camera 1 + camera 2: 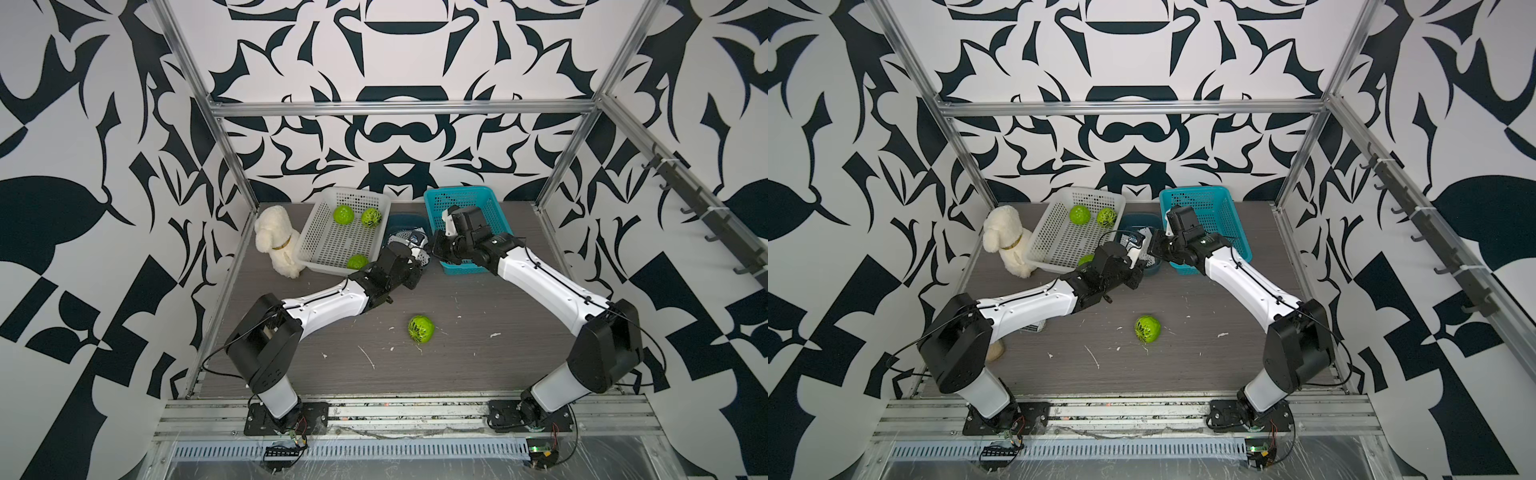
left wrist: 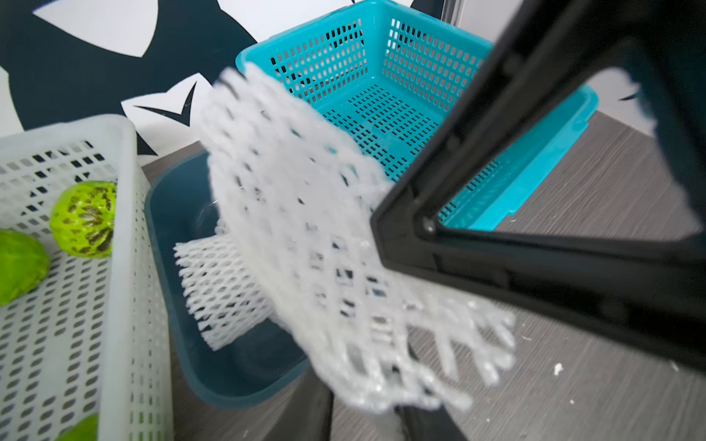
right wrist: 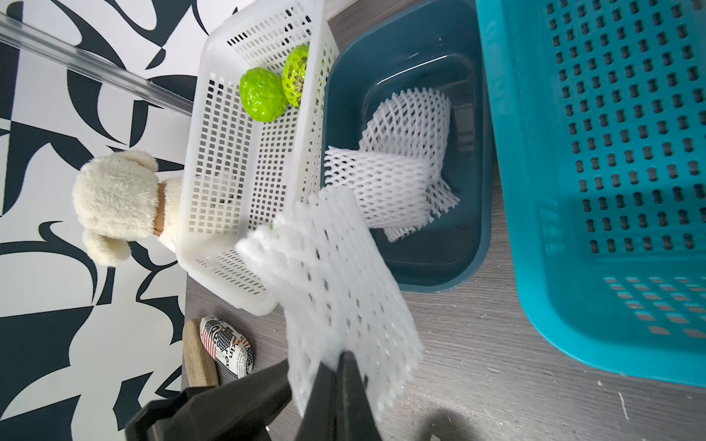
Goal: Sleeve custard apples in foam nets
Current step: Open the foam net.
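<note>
Over the dark blue tub (image 1: 405,219) at the back of the surface (image 1: 478,357), both arms stretch forward and lean inward until their wrists nearly meet. My right hand (image 3: 342,359) is pinched tight on one edge of a foam net (image 3: 336,290), which hangs as a flat sheet above the tub's near rim. My left hand (image 2: 376,416) sits at the net's opposite edge. The frayed mesh lies between its dark fingers in the left wrist view, but it is too blurred for me to tell whether they are clamped on it.

Two spare nets (image 3: 401,164) lie folded over each other inside the tub. Just beside it, the white basket (image 1: 349,192) holds three custard apples (image 1: 343,215), two at its far end and one at a near corner. A fourth custard apple (image 1: 421,328) rests on the surface between the arms, well apart from the baskets. A teal basket (image 1: 457,190) stands on the tub's other side.

The nets are soft white mesh with diamond holes. The fruit is bright green and bumpy. Both baskets are perforated plastic, and the surface is grey wood grain flecked with white crumbs.
</note>
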{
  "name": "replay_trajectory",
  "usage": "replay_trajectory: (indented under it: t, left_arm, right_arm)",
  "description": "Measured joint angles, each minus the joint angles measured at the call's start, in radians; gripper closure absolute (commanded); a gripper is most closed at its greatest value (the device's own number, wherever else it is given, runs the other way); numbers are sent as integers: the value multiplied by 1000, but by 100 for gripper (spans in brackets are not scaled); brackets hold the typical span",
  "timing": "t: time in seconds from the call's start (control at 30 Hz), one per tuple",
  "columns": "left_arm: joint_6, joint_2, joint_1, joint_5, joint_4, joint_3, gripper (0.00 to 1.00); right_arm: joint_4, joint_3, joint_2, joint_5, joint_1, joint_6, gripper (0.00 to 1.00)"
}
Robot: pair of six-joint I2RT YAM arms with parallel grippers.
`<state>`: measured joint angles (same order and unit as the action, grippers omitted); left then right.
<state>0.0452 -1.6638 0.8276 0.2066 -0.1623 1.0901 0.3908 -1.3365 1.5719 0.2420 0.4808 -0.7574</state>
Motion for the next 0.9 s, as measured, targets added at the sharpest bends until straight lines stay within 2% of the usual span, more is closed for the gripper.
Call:
replay_trajectory:
  t: [0.07, 0.23, 0.37, 0.5, 0.7, 0.9]
  left_arm:
    - [-4, 0, -1, 5, -5, 0, 100]
    - [13, 0, -10, -2, -14, 0, 100]
    - [45, 0, -31, -26, -17, -1, 100]
    - [88, 0, -59, -44, -13, -3, 100]
    - [176, 0, -100, -76, 98, 24, 100]
    - [276, 0, -110, -129, 215, 121, 100]
  right_arm:
    - [0, 0, 0, 2, -2, 1, 97]
    - [1, 0, 0, 19, -19, 34, 57]
    - [10, 0, 0, 29, -46, 71, 39]
    - [40, 0, -12, 8, -66, 116, 37]
    - [103, 7, -94, -15, -80, 219, 43]
    - [114, 63, -126, 41, -79, 300, 45]
